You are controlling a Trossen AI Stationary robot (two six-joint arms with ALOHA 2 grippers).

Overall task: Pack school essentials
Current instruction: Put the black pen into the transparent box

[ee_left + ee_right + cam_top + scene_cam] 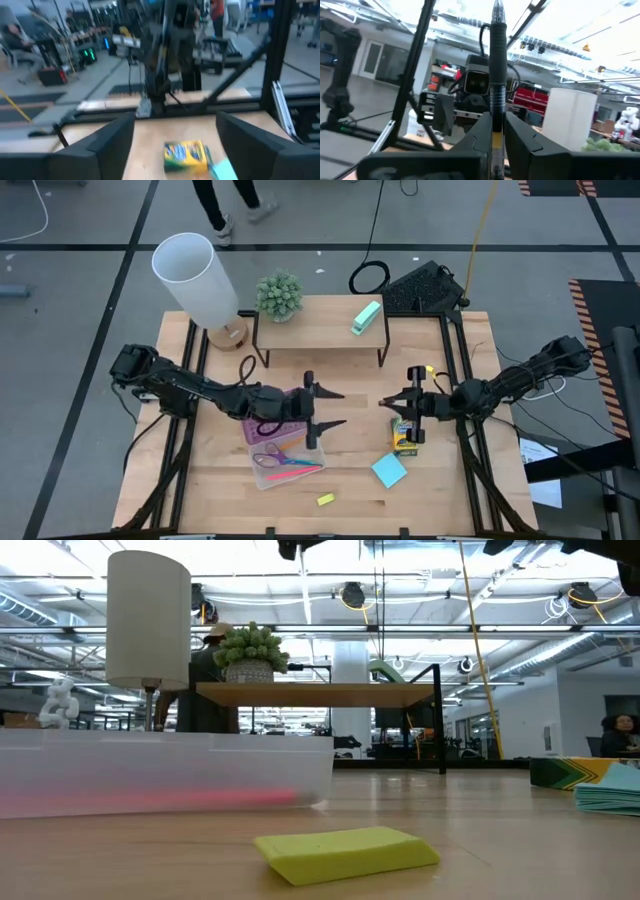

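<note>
From above, the left gripper [328, 407] sits at frame centre with jaws spread wide and empty, over the clear case [285, 460] holding purple-handled scissors [270, 457] and pink and orange pencils [297, 471]. The right gripper [386, 402], centre-right, faces it. The crayon box [404, 436], blue sticky-note pad [389, 471] and yellow eraser [325, 499] lie lower down. Low view: the eraser [345, 852] fills the bottom centre. Right wrist view: the jaws pinch a black pen [497, 85] upright.
</note>
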